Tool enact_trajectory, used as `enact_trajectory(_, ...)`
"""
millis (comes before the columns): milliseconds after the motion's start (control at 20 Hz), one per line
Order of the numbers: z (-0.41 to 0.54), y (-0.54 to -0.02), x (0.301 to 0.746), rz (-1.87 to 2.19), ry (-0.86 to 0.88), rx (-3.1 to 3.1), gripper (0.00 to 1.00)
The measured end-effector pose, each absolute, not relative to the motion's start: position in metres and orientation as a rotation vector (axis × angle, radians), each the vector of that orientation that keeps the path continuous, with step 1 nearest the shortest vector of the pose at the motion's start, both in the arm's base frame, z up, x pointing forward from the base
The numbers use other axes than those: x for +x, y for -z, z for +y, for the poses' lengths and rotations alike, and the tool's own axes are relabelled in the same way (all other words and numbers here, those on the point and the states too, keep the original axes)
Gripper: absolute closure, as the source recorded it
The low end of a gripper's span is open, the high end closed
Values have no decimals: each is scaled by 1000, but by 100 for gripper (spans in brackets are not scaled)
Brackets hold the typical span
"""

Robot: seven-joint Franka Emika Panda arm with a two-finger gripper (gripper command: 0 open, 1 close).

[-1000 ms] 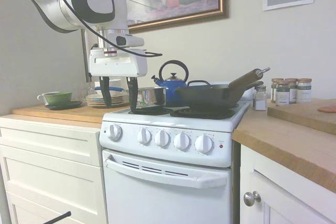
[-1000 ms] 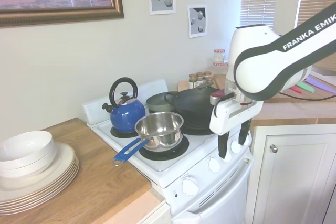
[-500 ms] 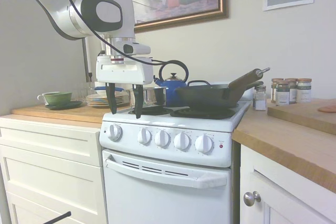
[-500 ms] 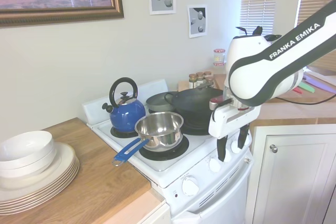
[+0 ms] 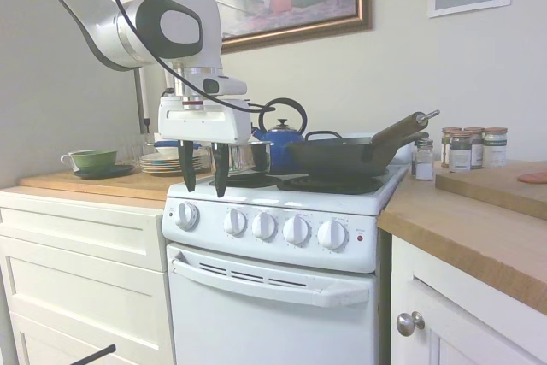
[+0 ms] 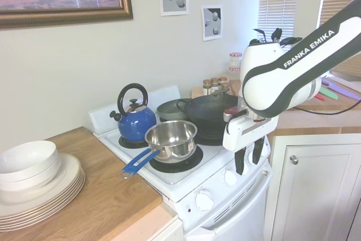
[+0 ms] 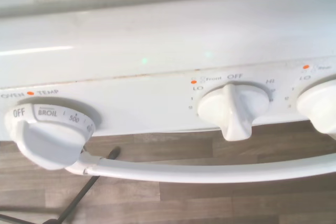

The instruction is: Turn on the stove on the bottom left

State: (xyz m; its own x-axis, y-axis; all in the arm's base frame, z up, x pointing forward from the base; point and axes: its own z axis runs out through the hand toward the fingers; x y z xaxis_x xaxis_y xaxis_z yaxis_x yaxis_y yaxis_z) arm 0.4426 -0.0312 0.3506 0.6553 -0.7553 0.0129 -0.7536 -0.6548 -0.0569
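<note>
My claw (image 5: 203, 179) hangs released above the front knob (image 7: 232, 109) at 12 o'clock OFF, lined up to grip it.

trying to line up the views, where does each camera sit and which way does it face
First exterior view: low in front of the range, facing its knobs; arm enters from left, gripper open above the panel.
Second exterior view: over the plates' counter, looking across the cooktop; arm enters from right.
Wrist view: on the wrist, looking down at the front knob at OFF; no robot parts show.
Both exterior views share the blue kettle and steel pot.
</note>
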Motion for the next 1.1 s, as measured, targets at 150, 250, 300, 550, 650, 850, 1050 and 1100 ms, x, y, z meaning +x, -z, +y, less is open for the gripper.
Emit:
enact_trajectory(150, -32, -345, 445, 1286, 54, -2815, 100)
enact_trajectory(250, -33, -341, 446, 1290, 51, -2814, 100)
enact_trajectory(300, -34, -339, 447, 1293, 48, -2813, 100)
enact_trajectory(550, -37, -333, 452, 1300, 55, -2808, 100)
enact_trajectory(650, -38, -332, 454, 1301, 64, -2806, 100)
enact_trajectory(850, -39, -327, 457, 1298, 73, -2810, 100)
enact_trajectory(1050, -39, -321, 461, 1295, 75, -2816, 100)
enact_trajectory(1100, -39, -319, 462, 1294, 76, -2817, 100)
